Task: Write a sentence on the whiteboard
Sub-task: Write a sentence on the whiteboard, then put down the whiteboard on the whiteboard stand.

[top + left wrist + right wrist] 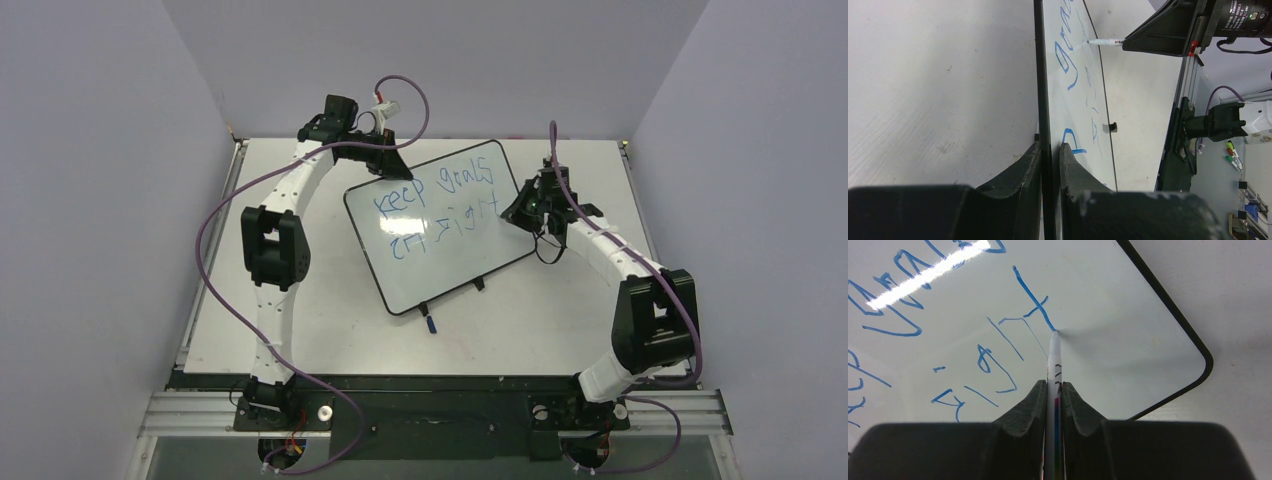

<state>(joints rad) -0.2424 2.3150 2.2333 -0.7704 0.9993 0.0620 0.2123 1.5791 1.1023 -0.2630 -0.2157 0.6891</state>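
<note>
At table [560, 330] centre, our left gripper [1050, 150] clamps the whiteboard [440, 265] at its eleven-o'clock edge; our right gripper [1053, 387], clenched on the marker [1054, 347] at three o'clock, seems on the last letter of the sentence [435, 200], so next we lift the tip clear

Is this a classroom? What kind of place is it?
Probably a robot lab test booth, not a classroom: a left arm and a right arm fixed at a white table, plain walls on three sides, and purple cables.
</note>
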